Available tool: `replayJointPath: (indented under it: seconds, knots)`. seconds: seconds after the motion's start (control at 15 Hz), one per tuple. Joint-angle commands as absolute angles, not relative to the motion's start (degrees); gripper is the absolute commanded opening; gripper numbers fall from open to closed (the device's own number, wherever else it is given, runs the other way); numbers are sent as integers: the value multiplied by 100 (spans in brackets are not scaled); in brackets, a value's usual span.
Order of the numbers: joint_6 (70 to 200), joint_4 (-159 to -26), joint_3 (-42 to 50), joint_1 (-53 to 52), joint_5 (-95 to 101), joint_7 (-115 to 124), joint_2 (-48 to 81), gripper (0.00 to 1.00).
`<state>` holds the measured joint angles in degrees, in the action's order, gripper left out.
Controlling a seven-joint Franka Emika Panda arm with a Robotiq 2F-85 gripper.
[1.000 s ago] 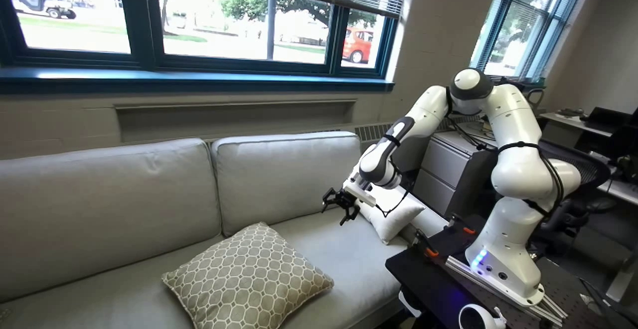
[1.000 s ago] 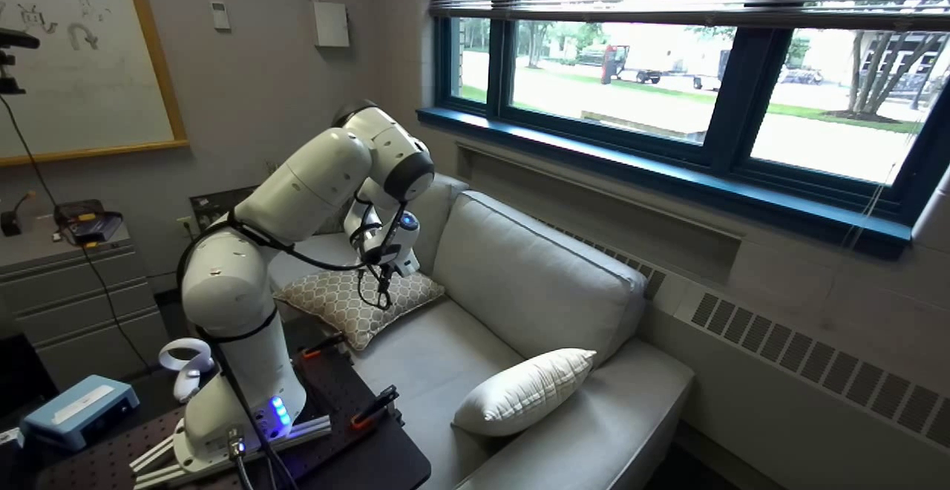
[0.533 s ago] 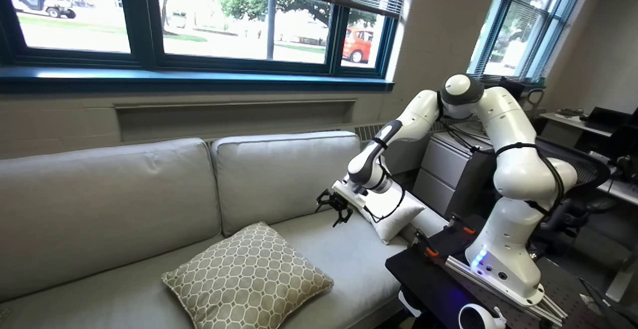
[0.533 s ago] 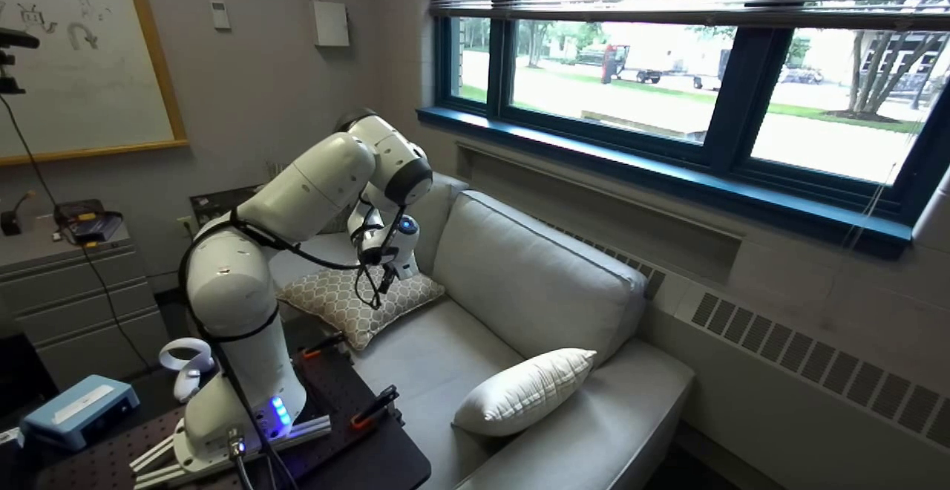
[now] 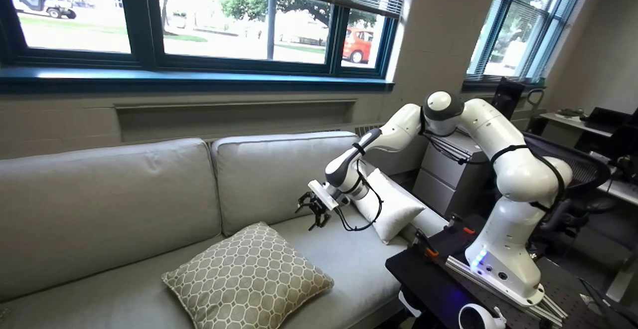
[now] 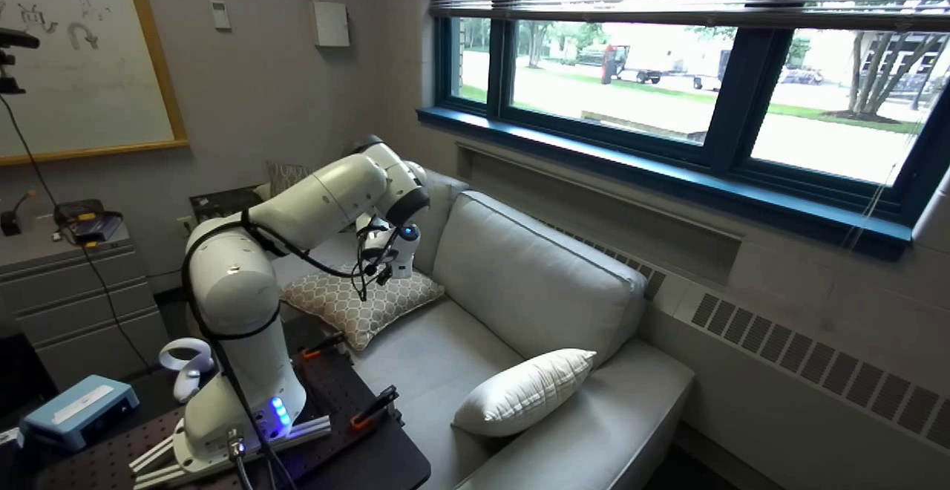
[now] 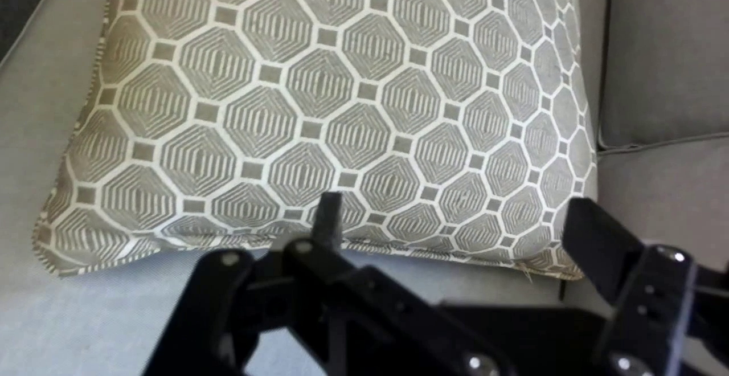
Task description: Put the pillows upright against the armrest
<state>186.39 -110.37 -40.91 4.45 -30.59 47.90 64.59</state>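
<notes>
Gripper (image 7: 454,216) shifted toward white-latticed tan pillow (image 7: 336,102), square, corded; jaws spread wide; cream pillow (image 6: 525,392) plump, creased.

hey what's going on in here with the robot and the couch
A robot arm is reaching over the couch. Its hand is open near the patterned pillow and holds nothing. That pillow lies flat, away from the armrest. The white pillow leans at a tilt against the armrest. The arm is probably about to go for the patterned pillow, to stand it up there too.
</notes>
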Motion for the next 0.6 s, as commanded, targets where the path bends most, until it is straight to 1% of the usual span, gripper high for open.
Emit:
replayJointPath:
  seconds: [0.0, 0.33, 0.47, 0.53]
  knots:
    - [18594, -10385, -4570, 966, -3137, 4818, 7218, 100]
    - [18471, -10317, -5548, 2094, -2896, 4352, 8226, 100]
    - [18083, -10302, -5771, 2294, -2851, 4066, 8594, 100]
    - [17658, -10243, -5593, 2106, -2932, 4050, 8505, 100]
